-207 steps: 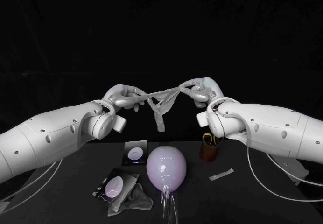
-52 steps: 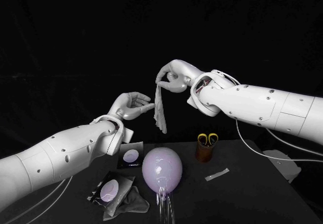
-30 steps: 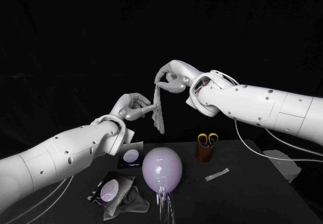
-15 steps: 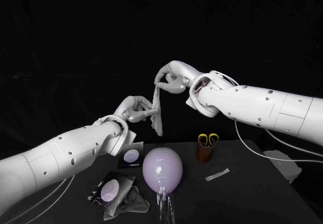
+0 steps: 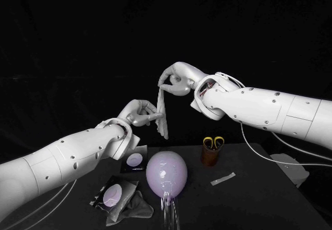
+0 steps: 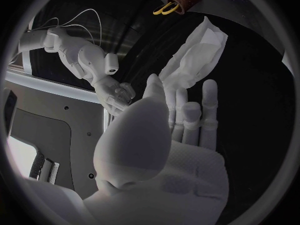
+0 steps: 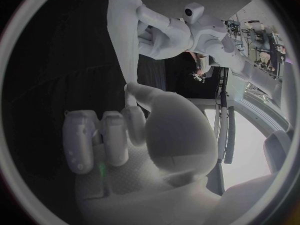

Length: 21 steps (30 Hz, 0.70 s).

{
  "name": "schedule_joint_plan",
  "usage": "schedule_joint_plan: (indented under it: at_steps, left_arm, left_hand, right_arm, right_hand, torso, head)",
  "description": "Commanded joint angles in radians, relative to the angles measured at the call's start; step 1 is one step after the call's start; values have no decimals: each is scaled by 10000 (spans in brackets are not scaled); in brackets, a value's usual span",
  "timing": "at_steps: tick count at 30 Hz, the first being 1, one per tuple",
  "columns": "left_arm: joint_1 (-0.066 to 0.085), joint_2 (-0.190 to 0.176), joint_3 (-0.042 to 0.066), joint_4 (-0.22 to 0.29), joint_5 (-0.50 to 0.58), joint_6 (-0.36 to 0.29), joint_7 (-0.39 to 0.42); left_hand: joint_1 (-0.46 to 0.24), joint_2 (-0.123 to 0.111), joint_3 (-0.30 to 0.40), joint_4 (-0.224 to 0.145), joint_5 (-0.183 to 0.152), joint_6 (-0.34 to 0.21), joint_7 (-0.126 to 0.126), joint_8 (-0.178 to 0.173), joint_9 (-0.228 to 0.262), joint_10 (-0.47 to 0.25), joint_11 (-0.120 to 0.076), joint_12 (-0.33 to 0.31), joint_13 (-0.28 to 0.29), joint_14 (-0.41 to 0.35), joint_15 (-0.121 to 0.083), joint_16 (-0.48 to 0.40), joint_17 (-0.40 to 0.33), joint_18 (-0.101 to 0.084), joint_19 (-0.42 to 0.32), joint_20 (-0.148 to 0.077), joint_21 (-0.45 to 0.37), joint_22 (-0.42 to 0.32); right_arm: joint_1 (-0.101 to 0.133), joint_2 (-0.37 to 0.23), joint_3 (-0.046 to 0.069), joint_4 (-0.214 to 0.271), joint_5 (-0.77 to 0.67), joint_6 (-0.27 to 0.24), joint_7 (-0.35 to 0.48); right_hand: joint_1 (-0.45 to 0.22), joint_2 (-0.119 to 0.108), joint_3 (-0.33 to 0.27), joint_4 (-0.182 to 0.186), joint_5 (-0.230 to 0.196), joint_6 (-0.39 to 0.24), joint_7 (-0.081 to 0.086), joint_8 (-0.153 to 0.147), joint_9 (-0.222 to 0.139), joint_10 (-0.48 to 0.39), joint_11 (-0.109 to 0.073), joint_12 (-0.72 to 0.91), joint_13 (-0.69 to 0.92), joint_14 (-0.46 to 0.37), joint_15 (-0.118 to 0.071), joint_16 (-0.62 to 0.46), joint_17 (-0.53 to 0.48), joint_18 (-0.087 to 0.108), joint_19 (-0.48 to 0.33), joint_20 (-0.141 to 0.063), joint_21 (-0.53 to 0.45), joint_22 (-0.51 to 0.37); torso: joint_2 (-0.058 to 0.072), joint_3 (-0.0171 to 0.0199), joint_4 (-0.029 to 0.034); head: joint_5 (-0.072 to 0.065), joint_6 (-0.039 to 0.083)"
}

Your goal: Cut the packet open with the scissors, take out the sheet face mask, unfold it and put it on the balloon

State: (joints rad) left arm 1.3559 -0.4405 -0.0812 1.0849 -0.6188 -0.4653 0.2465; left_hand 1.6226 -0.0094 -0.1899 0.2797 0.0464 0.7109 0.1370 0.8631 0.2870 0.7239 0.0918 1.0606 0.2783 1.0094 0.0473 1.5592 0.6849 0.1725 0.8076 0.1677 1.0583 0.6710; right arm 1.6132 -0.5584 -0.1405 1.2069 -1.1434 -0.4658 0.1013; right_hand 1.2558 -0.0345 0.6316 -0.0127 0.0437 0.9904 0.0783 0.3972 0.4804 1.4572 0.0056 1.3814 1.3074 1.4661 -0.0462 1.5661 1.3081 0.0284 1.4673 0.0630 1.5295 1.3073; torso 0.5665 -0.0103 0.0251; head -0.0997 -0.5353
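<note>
The folded white sheet mask hangs as a long strip high above the table. My right hand pinches its top end; the strip rises from that hand in the right wrist view. My left hand is at the strip's middle, fingertips against its edge. In the left wrist view its fingers lie straight with the mask just past them; a grip is not plain. The lilac balloon lies on the table below. Yellow-handled scissors stand in a brown cup.
A dark packet lies left of the balloon. Another packet and crumpled grey wrapping lie at the front left. A cut-off strip lies to the right of the balloon. The table's right edge runs past the cup.
The left hand let go of the mask, dropped, then moved to the hanging strip and now touches its middle. The right hand keeps the top end high.
</note>
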Motion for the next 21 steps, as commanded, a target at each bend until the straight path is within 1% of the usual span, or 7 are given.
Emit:
schedule_joint_plan:
  at_steps: [1, 6, 10, 17, 18, 19, 21]
  left_arm:
    - [9, -6, 15, 53, -31, 25, 85]
    - [9, -39, 15, 65, 29, -58, 153]
    - [9, -66, 15, 78, 71, -70, 183]
    - [9, -179, 16, 242, 204, -29, 273]
    - [9, -193, 16, 264, 224, -23, 288]
    - [9, -211, 17, 289, 248, -16, 306]
    - [9, -237, 18, 321, 301, -12, 345]
  left_hand:
    - [453, 339, 247, -62, 29, 230, -93, -91, -77, 158, -56, -122, -71, 279, -73, 98, 262, 110, -16, -76, 154, 82]
    - [1412, 907, 955, -69, 34, 605, -141, -398, -338, 341, -194, -543, -328, 483, -227, 112, 431, 112, -80, -182, 427, 269]
    - [1851, 927, 1539, 12, 32, 824, -25, -604, -501, 507, -223, -858, -521, 504, -266, 87, 443, 109, -200, -266, 630, 423]
    - [1739, 611, 2704, 102, 44, 833, 55, -824, -651, 733, -177, -1321, -804, 426, -231, 31, 299, 94, -447, -313, 939, 668]
    - [1362, 143, 3596, 74, -16, 853, 78, -825, -662, 895, -150, -1530, -938, 427, -209, 11, 268, 91, -589, -293, 1096, 790]
    - [1322, 198, 3710, 96, 44, 842, 72, -833, -666, 898, -149, -1542, -945, 417, -203, 12, 246, 92, -592, -290, 1103, 794]
    - [727, -136, 4896, 60, -21, 701, 60, -859, -676, 905, -111, -1703, -1031, 391, -168, 6, 153, 99, -648, -239, 1167, 829]
  right_arm:
    - [3, 4, 4, -29, -32, 43, 37]
    - [2, -7, 4, -43, -44, 35, 40]
    - [2, -6, 4, -75, -51, 43, 41]
    - [-13, 15, -1, -284, -15, 99, 37]
    - [-19, 19, -4, -307, -7, 111, 37]
    - [-29, 25, -9, -333, 4, 125, 38]
    - [-55, 33, -20, -367, 28, 154, 41]
  right_hand:
    - [-11, 72, 21, -22, 49, 57, 10, 346, 1110, 285, -8, 31, 1677, 1047, -80, 47, 2627, -186, 806, -55, 35, 2506]
    - [-15, 70, 32, -25, 49, 55, 8, 355, 1116, 291, -11, 42, 1682, 1047, -83, 47, 2627, -186, 807, -57, 37, 2507]
    - [-15, 70, 32, -25, 49, 55, 8, 355, 1116, 291, -11, 42, 1682, 1047, -83, 47, 2627, -186, 807, -57, 37, 2507]
    - [-15, 70, 32, -25, 49, 55, 8, 355, 1116, 291, -11, 42, 1682, 1047, -83, 47, 2627, -186, 807, -57, 37, 2507]
    - [-15, 70, 32, -25, 49, 55, 8, 355, 1116, 291, -11, 42, 1682, 1047, -83, 47, 2627, -186, 807, -57, 37, 2507]
    - [-15, 70, 32, -25, 49, 55, 8, 355, 1116, 291, -11, 42, 1682, 1047, -83, 47, 2627, -186, 807, -57, 37, 2507]
    - [-20, 67, 40, -27, 49, 54, 6, 361, 1120, 290, -13, 37, 1680, 1047, -85, 47, 2627, -185, 803, -59, 30, 2504]
  torso:
    - [0, -1, 5]
    - [-3, 2, 3]
    - [-5, 1, 3]
    - [-4, -1, 13]
    - [0, -2, 10]
    - [0, -2, 10]
    - [1, -3, 6]
  head:
    - [-4, 11]
    - [-3, 2]
    - [-9, -2]
    - [-20, 2]
    - [-20, 2]
    - [-20, 2]
    - [-22, -2]
